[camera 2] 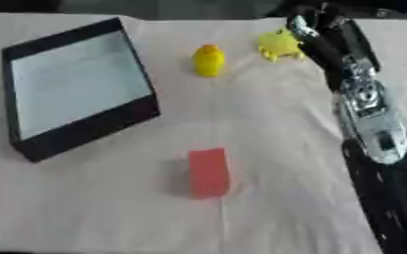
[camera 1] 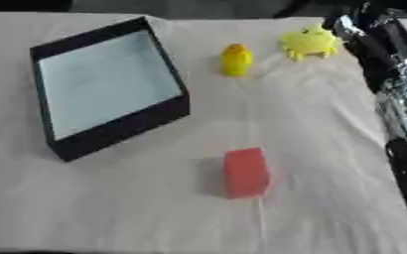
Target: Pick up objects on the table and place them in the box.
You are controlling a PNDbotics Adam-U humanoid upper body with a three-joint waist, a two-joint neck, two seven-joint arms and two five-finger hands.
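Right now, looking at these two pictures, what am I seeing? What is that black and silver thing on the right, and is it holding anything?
Both pictures come from the two eyes of a camera in a humanoid robot's head, looking down at a cloth-covered table. The black and silver thing is the robot's right arm, reaching toward the far side; its right hand is by a spiky yellow toy, and it does not grip it. Also on the table: a yellow duck-like figure, a red block and an open black box, seemingly holding nothing. The left hand is out of view.
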